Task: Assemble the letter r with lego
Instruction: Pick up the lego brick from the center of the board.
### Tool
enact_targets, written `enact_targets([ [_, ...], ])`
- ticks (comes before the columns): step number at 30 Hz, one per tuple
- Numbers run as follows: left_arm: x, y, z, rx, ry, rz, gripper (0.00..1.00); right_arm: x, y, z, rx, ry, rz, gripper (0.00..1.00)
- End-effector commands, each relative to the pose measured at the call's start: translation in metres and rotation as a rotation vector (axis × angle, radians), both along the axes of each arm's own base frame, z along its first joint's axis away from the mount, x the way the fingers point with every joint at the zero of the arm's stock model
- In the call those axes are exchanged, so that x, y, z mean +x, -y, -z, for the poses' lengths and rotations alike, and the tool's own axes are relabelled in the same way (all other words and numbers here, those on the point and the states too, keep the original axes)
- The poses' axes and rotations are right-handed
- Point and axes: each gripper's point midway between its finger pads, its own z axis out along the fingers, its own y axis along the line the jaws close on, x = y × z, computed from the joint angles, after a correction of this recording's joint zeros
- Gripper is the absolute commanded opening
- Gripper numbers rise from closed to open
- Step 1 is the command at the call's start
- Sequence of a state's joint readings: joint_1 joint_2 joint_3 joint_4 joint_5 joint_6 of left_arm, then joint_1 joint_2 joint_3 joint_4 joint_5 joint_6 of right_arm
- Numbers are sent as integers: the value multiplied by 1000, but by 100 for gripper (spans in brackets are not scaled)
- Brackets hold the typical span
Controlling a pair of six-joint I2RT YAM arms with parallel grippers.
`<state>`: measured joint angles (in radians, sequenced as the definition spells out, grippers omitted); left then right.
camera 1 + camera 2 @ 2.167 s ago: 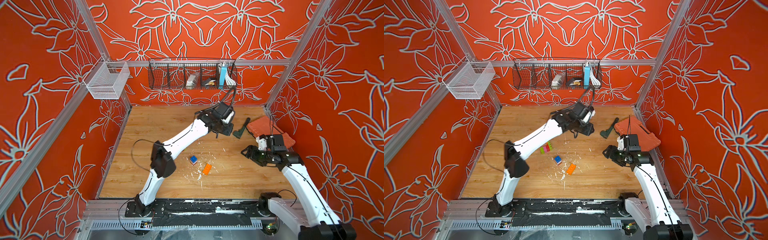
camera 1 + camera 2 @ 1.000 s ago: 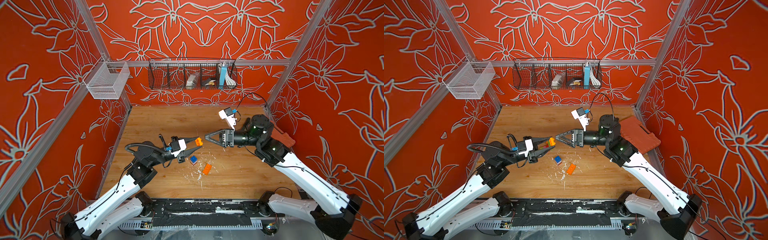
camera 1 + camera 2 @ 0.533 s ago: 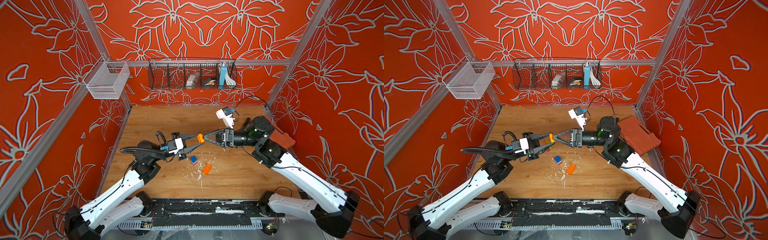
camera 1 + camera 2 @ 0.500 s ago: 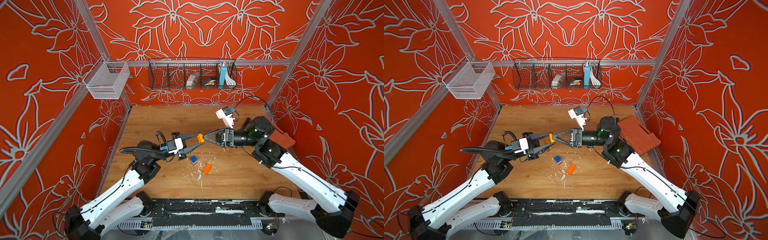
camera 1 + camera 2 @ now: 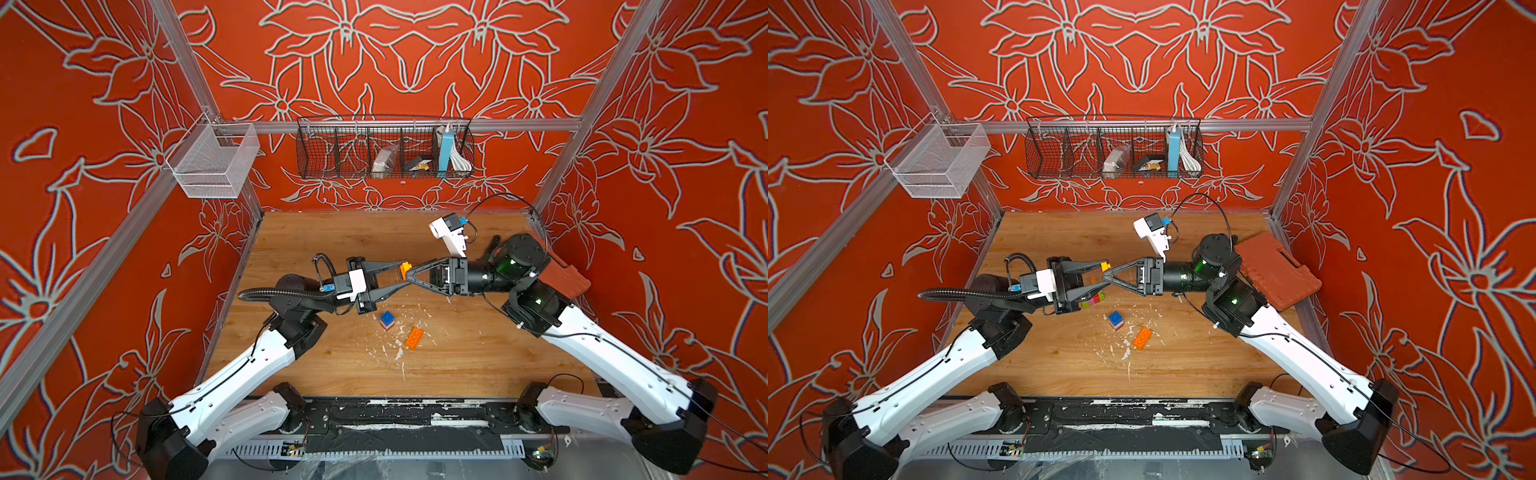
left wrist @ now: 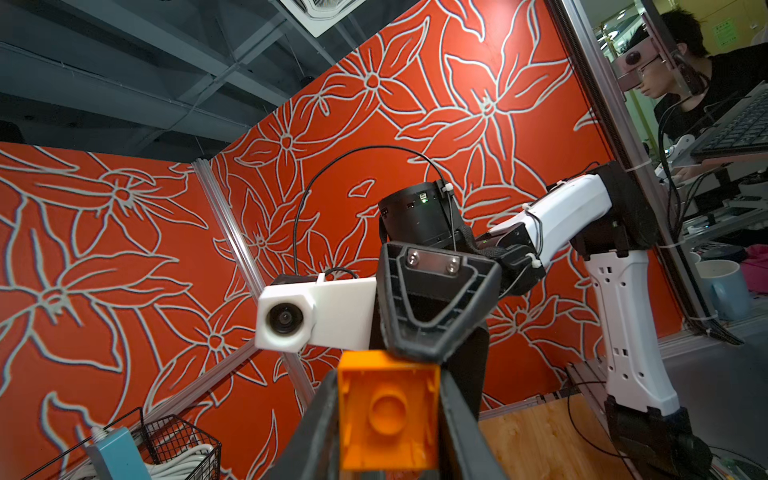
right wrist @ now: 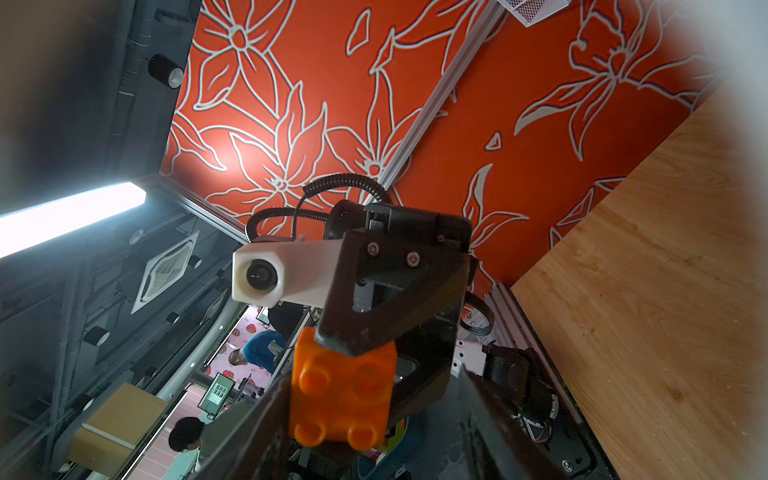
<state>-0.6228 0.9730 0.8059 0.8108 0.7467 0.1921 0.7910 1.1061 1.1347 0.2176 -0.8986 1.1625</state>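
The left claw is clenched on a small orange lego brick, held in the air over the middle of the bench. The right claw meets it tip to tip, jaws apart around the brick, with a gap showing on one side. A blue brick and a flat orange brick lie on the bench, nearer.

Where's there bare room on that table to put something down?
Bare: the far strip under the wire basket, and the near strip by the black rail. Crowded: the middle, around the blue brick, flat orange brick and flecks.
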Motion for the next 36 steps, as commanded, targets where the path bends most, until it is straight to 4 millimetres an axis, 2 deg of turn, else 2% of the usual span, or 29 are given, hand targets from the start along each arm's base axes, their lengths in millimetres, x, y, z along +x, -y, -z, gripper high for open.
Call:
enact_targets([
  [1,-12,-5,-18,-36,66,31,0,-12,8,-22,55,53,-18,63],
  [12,-14,-4,-14,-23,61,41,0,-10,12,-31,77,44,13,62],
  [28,-13,-1,-11,-11,58,57,0,-13,5,-29,74,19,-31,46],
  [36,-11,-1,-10,-8,47,51,0,-14,4,-28,71,21,-35,31],
])
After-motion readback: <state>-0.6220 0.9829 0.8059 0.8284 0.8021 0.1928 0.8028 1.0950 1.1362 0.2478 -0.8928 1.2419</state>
